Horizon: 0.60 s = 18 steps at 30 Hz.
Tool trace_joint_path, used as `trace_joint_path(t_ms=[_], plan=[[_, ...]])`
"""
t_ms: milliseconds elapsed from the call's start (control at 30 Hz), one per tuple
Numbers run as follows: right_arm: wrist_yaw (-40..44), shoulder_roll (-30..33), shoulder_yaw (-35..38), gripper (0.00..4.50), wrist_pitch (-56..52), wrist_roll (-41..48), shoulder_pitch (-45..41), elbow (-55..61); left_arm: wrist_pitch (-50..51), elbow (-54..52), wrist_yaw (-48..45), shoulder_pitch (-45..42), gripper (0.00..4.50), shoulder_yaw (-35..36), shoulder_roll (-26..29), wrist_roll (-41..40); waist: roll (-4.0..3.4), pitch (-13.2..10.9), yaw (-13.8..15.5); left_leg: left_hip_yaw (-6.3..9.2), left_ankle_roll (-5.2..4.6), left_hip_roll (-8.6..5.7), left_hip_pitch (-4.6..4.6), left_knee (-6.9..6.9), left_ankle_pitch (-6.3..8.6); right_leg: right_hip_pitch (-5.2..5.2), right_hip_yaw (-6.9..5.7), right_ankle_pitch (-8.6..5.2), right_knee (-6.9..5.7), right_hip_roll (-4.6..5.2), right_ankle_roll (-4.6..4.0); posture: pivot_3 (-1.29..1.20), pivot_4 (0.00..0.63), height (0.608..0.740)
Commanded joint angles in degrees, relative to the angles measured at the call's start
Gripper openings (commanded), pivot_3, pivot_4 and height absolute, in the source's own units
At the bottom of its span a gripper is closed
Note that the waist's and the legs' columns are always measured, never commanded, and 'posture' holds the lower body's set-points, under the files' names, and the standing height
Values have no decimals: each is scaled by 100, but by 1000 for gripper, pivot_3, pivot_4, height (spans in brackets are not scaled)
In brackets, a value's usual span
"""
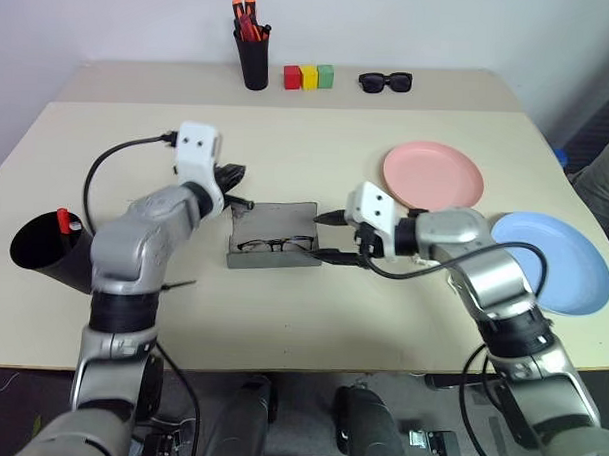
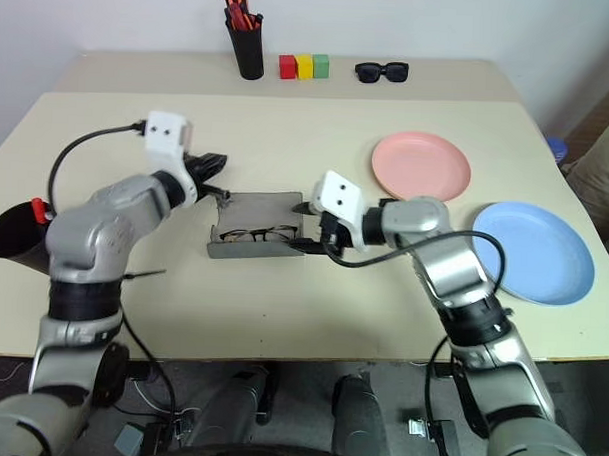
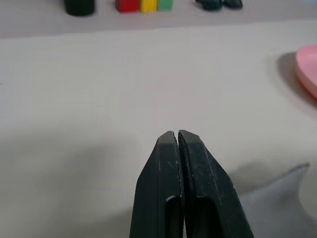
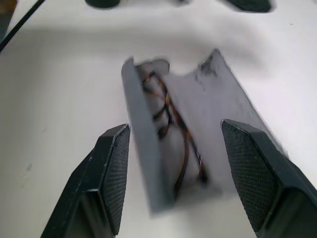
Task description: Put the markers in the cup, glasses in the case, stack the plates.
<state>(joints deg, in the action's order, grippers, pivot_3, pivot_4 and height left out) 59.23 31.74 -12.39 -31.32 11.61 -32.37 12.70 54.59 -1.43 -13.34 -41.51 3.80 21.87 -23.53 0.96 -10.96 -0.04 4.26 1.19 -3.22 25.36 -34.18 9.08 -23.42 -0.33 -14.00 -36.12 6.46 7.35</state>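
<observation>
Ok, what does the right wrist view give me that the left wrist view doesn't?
Right wrist view: the glasses lying in the open case, with the right gripper open and a finger on either side of it. Left wrist view: the left gripper shut and empty, the pink plate's edge and the coloured blocks. Both: part of the case, and the table.

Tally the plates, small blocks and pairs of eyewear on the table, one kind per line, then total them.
Plates: 2, pink plate and blue plate
Blocks: 3, red block, yellow block, green block
Eyewear: 2, glasses in the open case, sunglasses
Total: 7
</observation>
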Motion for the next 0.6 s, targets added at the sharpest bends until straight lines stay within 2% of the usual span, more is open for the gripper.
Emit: trace_joint_path(t_ms=[33, 200, 333, 467, 600], plan=[[-211, 227, 381, 2948, -228, 233, 376, 792, -29, 1046, -364, -614, 43, -176, 109, 214, 0, 0, -20, 2, 0, 0, 0, 0, 0, 0, -1, -1, -2, 0, 1, 0, 150, 740], [-497, 537, 806, 2948, -465, 365, 944, 1418, 199, 2210, -1389, -1230, 43, -1014, 498, 557, 1, -1, -72, 2, 0, 1, 0, 2, 0, 0, -1, -1, -2, -1, 1, 0, 150, 740], [-610, 702, 1136, 2948, -361, 510, 1210, 1667, 26, 2656, -1834, -1372, 43, -1176, 616, 742, 2, -2, -63, 4, -1, 3, 1, 2, 0, 0, -1, -1, 1, 2, 1, 0, 150, 740], [-653, 852, 1218, 2948, -202, 496, 1381, 1635, -44, 2521, -2336, -1228, 43, -1378, 753, 839, 2, -2, -58, 11, 0, 3, 3, 2, 0, 0, -1, -2, 3, 7, 0, 0, 150, 740], [-692, 875, 1197, 2948, -99, 491, 1336, 1458, 47, 1901, -2624, -951, 43, -1318, 983, 786, 2, -2, -71, 21, 0, 6, 2, 3, 0, -2, 1, -2, 2, 10, 0, 0, 150, 740]])
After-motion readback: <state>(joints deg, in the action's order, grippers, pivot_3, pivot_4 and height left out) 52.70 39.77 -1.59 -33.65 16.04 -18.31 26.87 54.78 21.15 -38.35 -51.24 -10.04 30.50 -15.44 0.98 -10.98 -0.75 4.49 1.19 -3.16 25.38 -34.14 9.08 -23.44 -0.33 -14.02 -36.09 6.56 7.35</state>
